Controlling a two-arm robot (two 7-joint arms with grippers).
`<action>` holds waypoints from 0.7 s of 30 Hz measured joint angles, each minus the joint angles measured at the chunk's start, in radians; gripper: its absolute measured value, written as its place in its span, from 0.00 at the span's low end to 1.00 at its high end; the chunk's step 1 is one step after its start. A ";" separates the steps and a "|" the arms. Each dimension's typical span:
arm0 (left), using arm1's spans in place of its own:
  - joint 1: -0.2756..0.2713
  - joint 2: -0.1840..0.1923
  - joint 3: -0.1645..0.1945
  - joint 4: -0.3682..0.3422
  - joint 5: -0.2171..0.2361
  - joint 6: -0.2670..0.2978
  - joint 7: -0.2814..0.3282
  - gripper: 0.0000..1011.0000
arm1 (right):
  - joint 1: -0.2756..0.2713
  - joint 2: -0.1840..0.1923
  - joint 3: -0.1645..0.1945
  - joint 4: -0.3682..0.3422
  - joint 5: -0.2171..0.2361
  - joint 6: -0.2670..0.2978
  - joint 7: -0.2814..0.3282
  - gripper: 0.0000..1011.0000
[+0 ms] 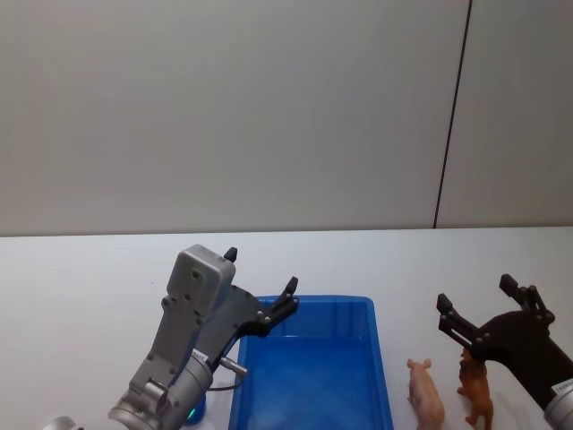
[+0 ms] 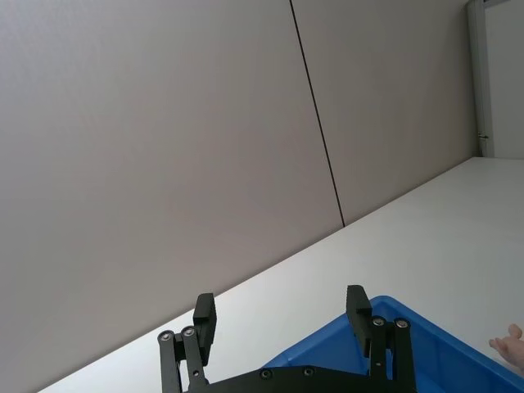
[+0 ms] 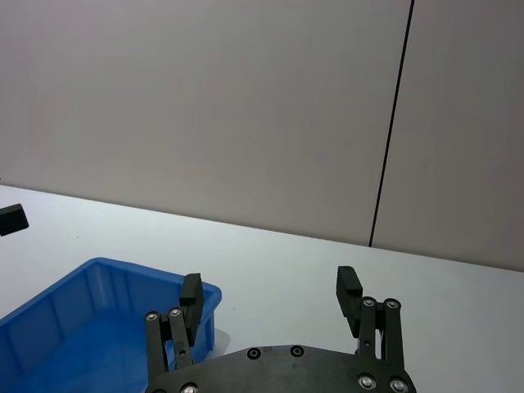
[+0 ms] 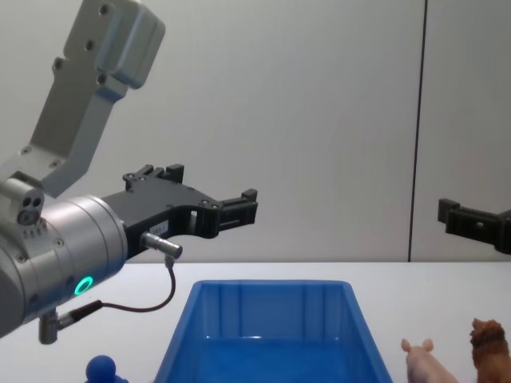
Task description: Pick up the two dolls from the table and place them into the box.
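Observation:
The blue box (image 1: 322, 302) sits open-topped on the white table (image 1: 81, 278), nothing visible inside it. Just right of it stand the two dolls side by side: a pale pink pig (image 1: 425, 394) and a shaggy brown animal (image 1: 476, 390). My left gripper (image 1: 260, 270) hovers open and empty over the box's far left corner. My right gripper (image 1: 475, 291) hangs open and empty above the two dolls. From the chest I see the pig (image 4: 423, 359), the brown animal (image 4: 487, 347), the box (image 4: 271, 285), the left gripper (image 4: 211, 185) and the right gripper (image 4: 471, 219).
A small blue round-headed figure (image 4: 104, 369) stands on the table left of the box, under my left arm. A grey wall with a dark vertical seam (image 1: 452, 116) rises behind the table. Bare tabletop lies beyond the box.

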 joint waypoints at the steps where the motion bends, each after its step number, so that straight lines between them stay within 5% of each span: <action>1: 0.000 0.000 0.000 0.000 0.000 0.000 0.000 0.99 | 0.000 0.000 0.000 0.000 0.000 0.000 0.000 0.99; 21: 0.000 0.000 0.000 0.000 0.000 0.000 0.000 0.99 | 0.000 0.000 0.000 0.000 0.000 0.000 0.000 0.99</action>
